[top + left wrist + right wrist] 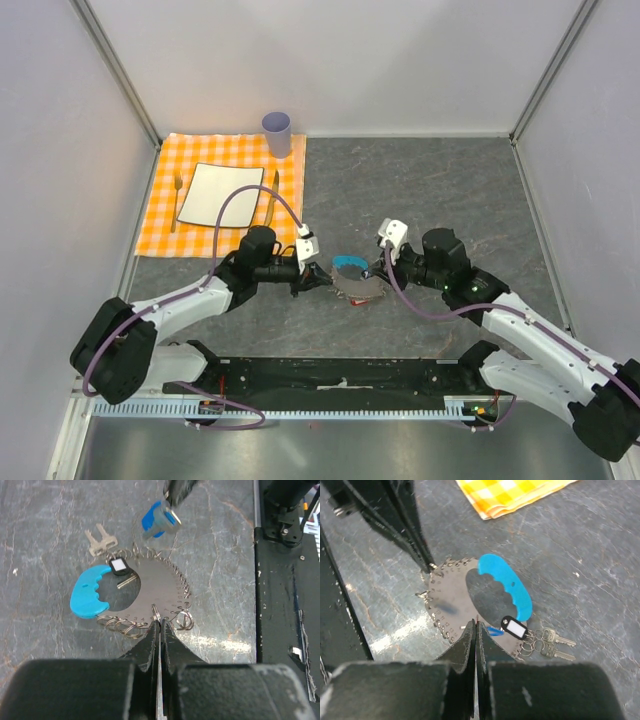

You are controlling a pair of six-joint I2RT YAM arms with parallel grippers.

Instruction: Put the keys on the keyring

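The keyring (350, 272) lies between my grippers: a grey metal crescent (160, 587) edged with small wire rings, with a cyan plastic clasp (90, 591). My left gripper (160, 621) is shut on one small ring at the crescent's near edge. My right gripper (475, 624) is shut on a blue-tagged key (159, 520) and holds it just above the crescent. Two silver keys (552, 645) and a black tag (514, 628) hang from rings at the crescent's end. In the top view the left gripper (318, 279) and the right gripper (372, 272) flank the keyring.
An orange checked placemat (165, 195) at the back left holds a white plate (220, 195), a fork, a knife and a lavender cup (277, 132). The black arm base rail (340, 378) runs along the near edge. Walls close in both sides.
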